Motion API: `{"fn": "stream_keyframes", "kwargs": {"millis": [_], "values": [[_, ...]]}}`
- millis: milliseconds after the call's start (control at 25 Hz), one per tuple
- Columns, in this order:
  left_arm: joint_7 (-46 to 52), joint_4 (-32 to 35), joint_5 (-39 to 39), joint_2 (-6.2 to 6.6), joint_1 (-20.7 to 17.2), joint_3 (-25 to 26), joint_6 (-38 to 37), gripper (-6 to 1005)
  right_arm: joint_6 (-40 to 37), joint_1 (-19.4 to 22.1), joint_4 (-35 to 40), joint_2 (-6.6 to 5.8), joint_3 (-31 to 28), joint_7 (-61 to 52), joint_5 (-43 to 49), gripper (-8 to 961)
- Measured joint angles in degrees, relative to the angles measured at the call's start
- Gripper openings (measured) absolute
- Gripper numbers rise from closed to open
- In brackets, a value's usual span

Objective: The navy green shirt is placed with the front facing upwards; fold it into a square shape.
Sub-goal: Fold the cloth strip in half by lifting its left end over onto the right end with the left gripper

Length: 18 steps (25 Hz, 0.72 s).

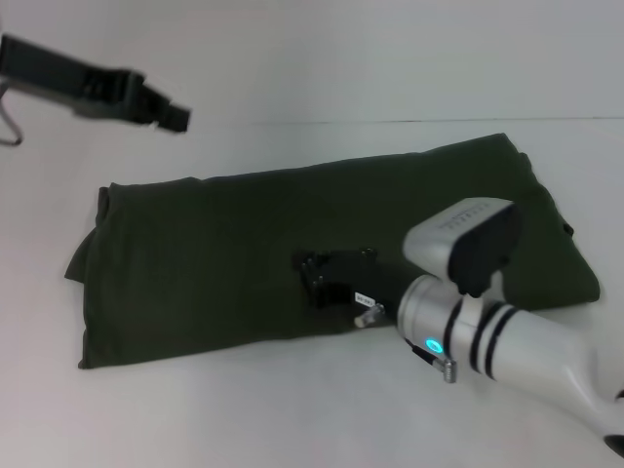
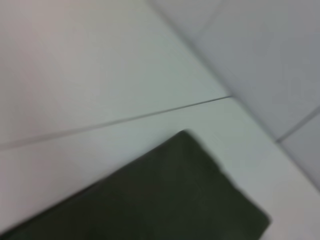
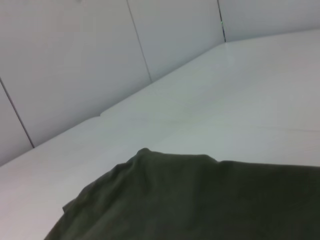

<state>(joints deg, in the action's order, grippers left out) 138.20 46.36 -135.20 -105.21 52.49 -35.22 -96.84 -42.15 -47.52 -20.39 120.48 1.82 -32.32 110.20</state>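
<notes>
Table [image 1: 292, 58]: plain white, pale panel walls behind.
Shirt [image 1: 214, 253]: mid-table, already a long folded band, print hidden.
Handling: soft, light, limp; take short-end edge, both layers.
R claw [image 1: 336, 278]: low over shirt's middle, can't tell if gripping.
L claw [image 1: 166, 112]: raised over far-left table, state unclear.

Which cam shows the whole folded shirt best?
Head view: the navy green shirt lies as a long folded rectangle on the table, all edges visible except where the right gripper sits over it. The left wrist view catches one corner; the right wrist view only a rumpled edge.
</notes>
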Motion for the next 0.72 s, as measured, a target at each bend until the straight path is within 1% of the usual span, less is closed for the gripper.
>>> {"fn": "stream_keyframes", "kwargs": {"millis": [80,200,320,360,400,480,560,720], "values": [[2.24,-0.08,-1.81,0.07,-1.75,-1.03,0.55,36,-2.48,1.33,0.74,-0.17,0.02,-0.11,0.62,-1],[3.52,0.09,-3.94,-0.52,-4.43,-1.56,1.02,36,-8.36,3.89,3.1,-0.32,0.38,-1.02,1.27,-1],[4.34,0.36,-4.57,-0.68,-7.35,-1.59,1.11,127,-15.89,6.43,7.88,-0.46,0.42,-6.55,3.2,0],[4.34,0.36,-4.57,-0.68,-7.35,-1.59,1.11,158,-17.94,7.05,9.97,-0.51,0.41,-9.3,3.79,0],[5.55,0.37,-6.23,-0.51,-8.66,-1.6,1.32,188,-19.42,7.53,12.03,-0.51,0.43,-12.2,4.3,0],[7.12,0.27,-8.1,-0.5,-9.65,-1.61,1.45,424,-21.78,8.32,15.38,-0.54,0.69,-16.1,4.88,0],[9.25,-0.52,-9.73,-0.68,-10.52,-1.61,1.48,484,-24.29,9.08,17.77,-0.59,1.32,-17.71,5.01,-1],[11.31,-2.82,-11.68,-0.94,-10.82,-1.61,1.57,605,-28.78,9.93,20.57,-0.59,3.9,-17.65,5.05,-1]]}}
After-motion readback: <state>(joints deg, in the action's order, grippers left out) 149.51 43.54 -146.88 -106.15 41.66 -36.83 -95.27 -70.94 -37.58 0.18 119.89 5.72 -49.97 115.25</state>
